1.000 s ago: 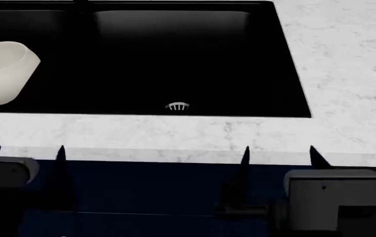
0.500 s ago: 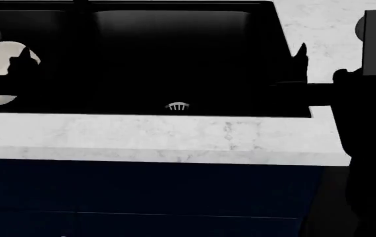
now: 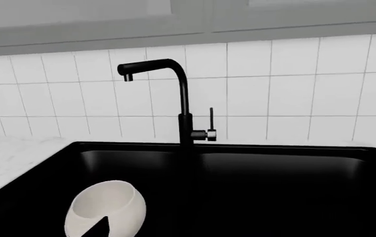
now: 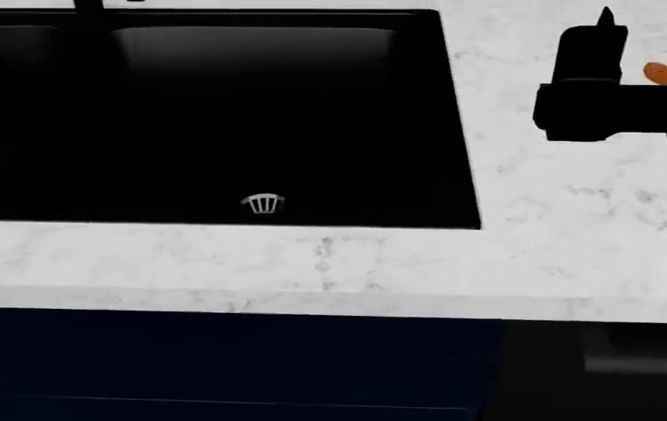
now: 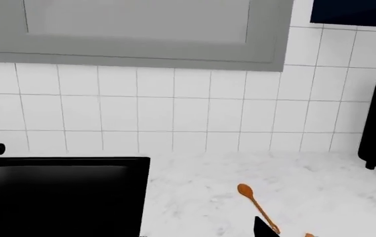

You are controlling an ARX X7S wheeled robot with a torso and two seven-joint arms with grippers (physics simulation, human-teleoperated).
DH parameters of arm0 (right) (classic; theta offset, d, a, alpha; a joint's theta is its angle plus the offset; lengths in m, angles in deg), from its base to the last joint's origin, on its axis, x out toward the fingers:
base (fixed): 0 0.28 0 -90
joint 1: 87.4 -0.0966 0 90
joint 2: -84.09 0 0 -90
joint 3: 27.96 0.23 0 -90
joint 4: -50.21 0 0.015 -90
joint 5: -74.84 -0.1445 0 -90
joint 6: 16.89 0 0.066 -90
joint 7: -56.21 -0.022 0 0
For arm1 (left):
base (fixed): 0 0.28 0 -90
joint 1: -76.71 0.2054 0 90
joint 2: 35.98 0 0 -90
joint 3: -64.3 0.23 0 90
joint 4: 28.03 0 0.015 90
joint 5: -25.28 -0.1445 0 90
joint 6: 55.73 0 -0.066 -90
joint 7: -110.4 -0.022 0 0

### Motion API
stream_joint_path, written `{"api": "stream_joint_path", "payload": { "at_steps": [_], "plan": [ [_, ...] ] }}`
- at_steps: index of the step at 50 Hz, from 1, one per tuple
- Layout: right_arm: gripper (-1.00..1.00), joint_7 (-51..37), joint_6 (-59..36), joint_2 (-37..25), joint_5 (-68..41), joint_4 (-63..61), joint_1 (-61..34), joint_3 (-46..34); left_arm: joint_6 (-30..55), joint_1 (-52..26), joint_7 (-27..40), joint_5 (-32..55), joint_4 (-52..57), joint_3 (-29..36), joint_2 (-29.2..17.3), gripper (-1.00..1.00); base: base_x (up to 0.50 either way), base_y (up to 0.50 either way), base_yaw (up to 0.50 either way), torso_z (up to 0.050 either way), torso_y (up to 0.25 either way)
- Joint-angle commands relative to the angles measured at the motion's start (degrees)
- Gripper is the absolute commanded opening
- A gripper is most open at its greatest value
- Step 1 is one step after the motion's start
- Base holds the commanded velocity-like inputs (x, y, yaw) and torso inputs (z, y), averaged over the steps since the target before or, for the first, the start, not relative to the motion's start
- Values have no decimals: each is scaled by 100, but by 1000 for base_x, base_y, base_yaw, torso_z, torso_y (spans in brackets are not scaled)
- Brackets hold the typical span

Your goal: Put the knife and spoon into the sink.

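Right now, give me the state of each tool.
Left tool: cannot be told; only a dark tip shows.
Right tool: cannot be told; holding nothing visible.

- No writing, label, brand, number or sign can be read anywhere here, on any surface in any of the views.

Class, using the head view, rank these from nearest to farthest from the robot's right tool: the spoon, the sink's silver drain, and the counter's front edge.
1. spoon, on the counter right beside the right tool.
2. silver drain, in the sink basin, well to the left.
3. Counter's front edge; close to the drain's rank, hard to separate.
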Motion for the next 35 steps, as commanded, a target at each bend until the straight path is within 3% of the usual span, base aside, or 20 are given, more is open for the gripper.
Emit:
{"api": "stream_joint_path", "payload": {
  "at_steps": [1,19,35],
  "plan": [
    [100,-468,-214,-119,-740,-96,-124,195,-22,-40,5,25,-38,-11,-27,100,203,-488,0,0,0],
    [100,-38,686,-447,-737,293,174,-96,-65,13,20,42,-48,14,-49,100,342,-376,0,0,0],
    [100,-5,650,-396,-954,161,210,-12,-24,19,30,57,6,60,-102,100,500,-54,0,0,0]
  ]
}}
